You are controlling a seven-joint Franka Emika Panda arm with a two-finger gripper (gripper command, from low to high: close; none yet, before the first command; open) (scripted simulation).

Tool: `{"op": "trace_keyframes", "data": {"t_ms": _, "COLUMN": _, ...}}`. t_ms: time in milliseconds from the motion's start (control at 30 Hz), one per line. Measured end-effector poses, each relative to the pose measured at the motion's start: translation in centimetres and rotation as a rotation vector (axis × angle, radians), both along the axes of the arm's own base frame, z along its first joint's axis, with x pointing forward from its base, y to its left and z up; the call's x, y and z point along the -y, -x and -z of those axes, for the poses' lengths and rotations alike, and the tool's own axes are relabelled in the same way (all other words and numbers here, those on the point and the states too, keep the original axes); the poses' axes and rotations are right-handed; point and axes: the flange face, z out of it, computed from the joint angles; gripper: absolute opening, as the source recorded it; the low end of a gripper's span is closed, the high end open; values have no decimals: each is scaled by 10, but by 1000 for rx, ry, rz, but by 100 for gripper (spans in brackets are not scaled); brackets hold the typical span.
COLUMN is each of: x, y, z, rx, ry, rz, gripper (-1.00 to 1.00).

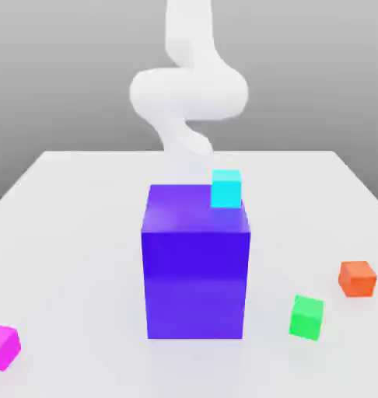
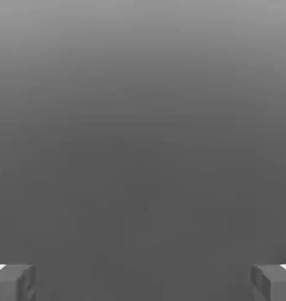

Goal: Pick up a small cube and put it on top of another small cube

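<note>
Magenta-pink is where we look first: the small cube [image 1: 1,347] sits on the table [image 1: 83,233] at the exterior view's left, low down, and the frame's edge slices off part of it. Over to the arm [image 1: 189,93], and we have a washed-out white shape, its joints hard to pick apart, its lower end fading into the pale tabletop and dropping out of sight behind the big blue-purple block [image 1: 195,272]. That block also masks a good stretch of table. Up at its top, towards the exterior view's right, we find the cyan cube [image 1: 226,188], overlapping the top face close to the side edge; whether it truly rests there, we can't tell. Now the hand view, and the gripper [image 2: 143,282] stands open, jaws wide apart, nothing between them, the fingers themselves cropped by the frame. Beyond them we get plain grey shading, and what surface that is we can't make out. Room to move? Plenty of bare table between the magenta-pink cube and the block. Across on the other side, we see the green cube [image 1: 306,318] well clear of the block, and the orange cube [image 1: 358,279] near the green one, set farther out, the two apart.
</note>
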Motion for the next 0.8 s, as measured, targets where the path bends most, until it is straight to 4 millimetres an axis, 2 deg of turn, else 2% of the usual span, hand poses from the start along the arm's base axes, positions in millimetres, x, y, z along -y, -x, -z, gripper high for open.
{"op": "trace_keyframes", "data": {"t_ms": 200, "x": 56, "y": -65, "z": 88, "rx": -155, "ry": -56, "rz": -2, "gripper": 0}}
{"op": "trace_keyframes", "data": {"t_ms": 400, "x": 113, "y": -103, "z": 187, "rx": -296, "ry": -95, "rz": 22, "gripper": 0}}
{"op": "trace_keyframes", "data": {"t_ms": 567, "x": 162, "y": -112, "z": 273, "rx": -410, "ry": -110, "rz": 61, "gripper": 0}}
{"op": "trace_keyframes", "data": {"t_ms": 667, "x": 195, "y": -106, "z": 324, "rx": -477, "ry": -113, "rz": 97, "gripper": 0}}
{"op": "trace_keyframes", "data": {"t_ms": 800, "x": 227, "y": -92, "z": 389, "rx": -568, "ry": -99, "rz": 125, "gripper": 0}}
